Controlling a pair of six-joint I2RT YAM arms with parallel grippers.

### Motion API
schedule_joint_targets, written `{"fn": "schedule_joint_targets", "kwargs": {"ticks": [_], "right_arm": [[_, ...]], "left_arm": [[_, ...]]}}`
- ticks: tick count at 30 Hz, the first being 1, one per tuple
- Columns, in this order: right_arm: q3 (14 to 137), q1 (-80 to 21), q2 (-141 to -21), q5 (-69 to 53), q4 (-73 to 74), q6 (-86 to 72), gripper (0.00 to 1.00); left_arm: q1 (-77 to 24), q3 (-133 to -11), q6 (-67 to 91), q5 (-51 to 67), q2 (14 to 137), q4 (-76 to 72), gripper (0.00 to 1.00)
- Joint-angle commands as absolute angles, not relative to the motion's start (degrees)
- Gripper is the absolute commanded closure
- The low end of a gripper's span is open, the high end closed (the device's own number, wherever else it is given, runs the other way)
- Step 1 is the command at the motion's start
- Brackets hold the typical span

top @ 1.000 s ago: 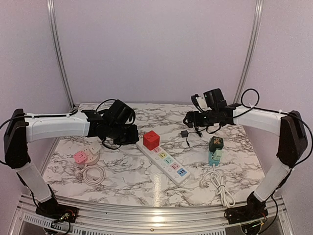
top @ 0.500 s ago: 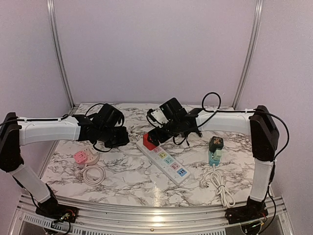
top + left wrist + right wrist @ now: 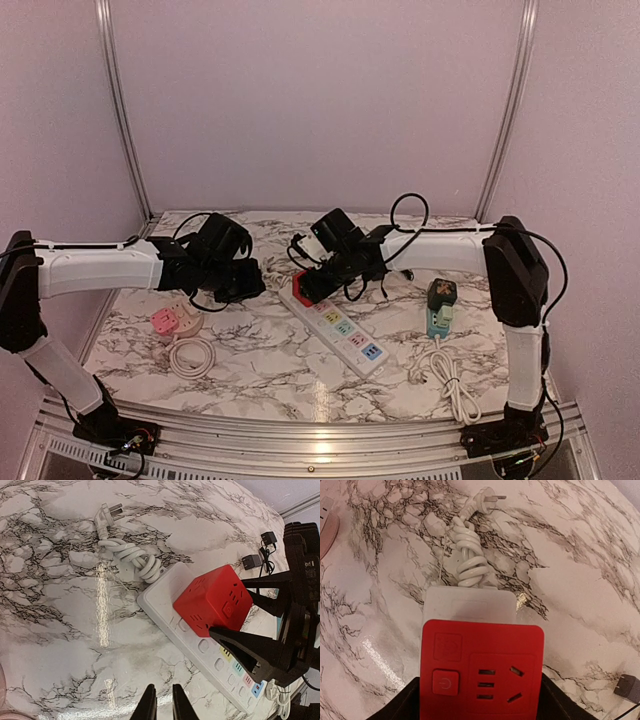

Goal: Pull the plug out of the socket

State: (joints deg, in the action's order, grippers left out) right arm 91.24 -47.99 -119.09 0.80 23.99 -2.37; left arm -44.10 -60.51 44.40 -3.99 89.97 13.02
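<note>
A red cube plug (image 3: 303,284) sits in the far end of a white power strip (image 3: 346,331) lying diagonally mid-table. My right gripper (image 3: 316,278) straddles the cube from above. In the right wrist view its black fingers (image 3: 407,702) press against both side faces of the red plug (image 3: 482,667) with no gap showing. The left wrist view shows the same cube (image 3: 212,602) held between those fingers (image 3: 250,647) on the strip (image 3: 156,599). My left gripper (image 3: 163,703) hovers over bare marble left of the strip, slightly open with nothing in it; it also appears in the top view (image 3: 247,281).
The strip's bundled white cord and plug (image 3: 470,555) lie beyond its far end. A pink round socket (image 3: 165,320) with a coiled cable (image 3: 190,355) sits at the left. A teal adapter (image 3: 438,310) with a white cord (image 3: 447,378) lies at the right. Small black adapters (image 3: 251,561) rest behind.
My right arm has swung left from the back right of the table and come down over the red cube, its fingers closing in on the sides. The left arm has drawn back slightly.
</note>
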Motion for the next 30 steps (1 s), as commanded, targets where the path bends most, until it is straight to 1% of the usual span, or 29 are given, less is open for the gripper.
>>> {"fn": "schedule_joint_targets", "kwargs": {"ticks": [1, 4, 6, 8, 10, 15, 22, 30], "right_arm": [[93.56, -47.90, -120.92, 1.43, 23.88, -2.32, 0.35], [93.60, -47.89, -121.34, 1.25, 23.16, -2.70, 0.42], [93.77, -47.86, -121.57, 0.98, 23.09, -3.01, 0.52], [93.51, -47.94, -121.20, 0.62, 23.32, -3.39, 0.65], [92.61, -48.34, -120.33, 0.61, 23.38, -3.56, 0.72], [88.54, -49.66, -116.57, 0.58, 22.98, -5.10, 0.75], [81.00, -52.39, -111.12, 1.32, 21.67, -7.21, 0.76], [76.87, -53.18, -108.99, 1.34, 20.12, -10.65, 0.77]], "left_arm": [[-43.50, -59.43, 45.00, -2.49, 89.38, 11.01, 0.86], [-43.34, -58.83, 45.77, -1.20, 90.03, 9.77, 0.86], [-42.97, -58.11, 46.57, -0.35, 90.37, 8.24, 0.86], [-42.39, -57.36, 47.42, 1.96, 91.03, 6.51, 0.86], [-41.99, -56.64, 48.37, 3.58, 91.58, 4.69, 0.86], [-41.37, -55.09, 49.51, 5.82, 93.00, 0.93, 0.86], [-41.04, -54.06, 50.56, 8.88, 95.56, -3.34, 0.89], [-41.13, -53.42, 51.97, 11.87, 99.06, -7.25, 0.96]]}}
